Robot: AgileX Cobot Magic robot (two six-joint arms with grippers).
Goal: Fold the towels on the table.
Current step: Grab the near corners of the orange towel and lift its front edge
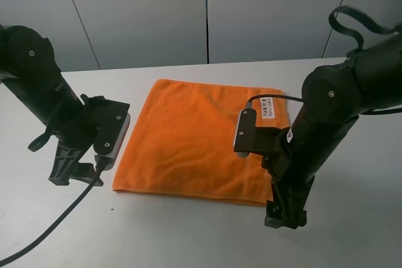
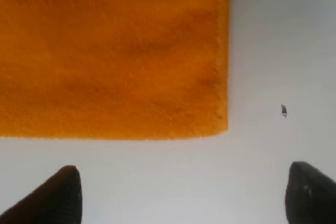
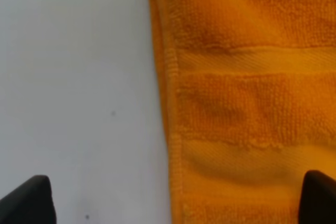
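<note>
Towel, bright orange terry and square, lies flat on the white desk. Left tool, released and empty, hangs just left of its near-left corner; right tool, likewise released, straddles the near-right edge, so looks nearer.

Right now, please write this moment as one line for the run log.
towel: flat on table | left gripper: open, above bare table beside towel corner | right gripper: open, over towel edge | held: nothing
</note>
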